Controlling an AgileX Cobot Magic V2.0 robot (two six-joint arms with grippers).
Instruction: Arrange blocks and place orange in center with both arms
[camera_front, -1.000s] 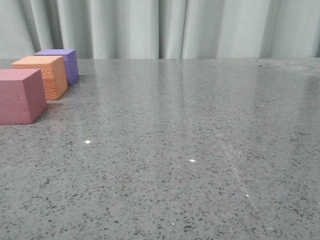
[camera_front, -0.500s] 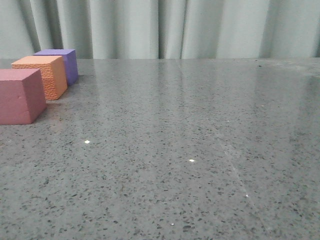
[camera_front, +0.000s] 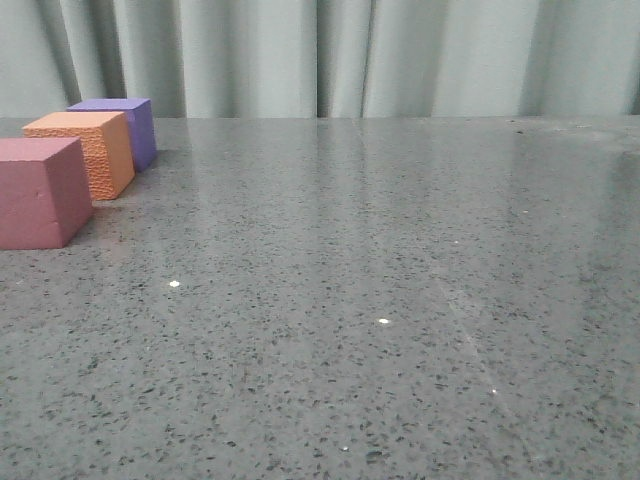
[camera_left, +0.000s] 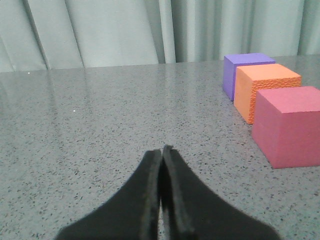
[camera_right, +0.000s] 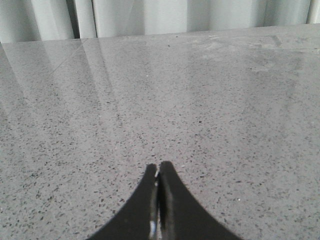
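Sitting between purple cube (camera_front: 128, 130) and pinkish-red cube (camera_front: 40, 190), the orange cube (camera_front: 85, 152) looks centered already; left gripper (camera_left: 161, 150) and right gripper (camera_right: 158, 167) are both pinched together, empty.

The black, claw-fingered right gripper (camera_right: 158, 170) has its two fingers pressed together, tips meeting with nothing between them, low above the grey speckled stone tabletop (camera_right: 210, 100). At the table's far edge hangs a pale grey-green pleated curtain (camera_right: 150, 17)
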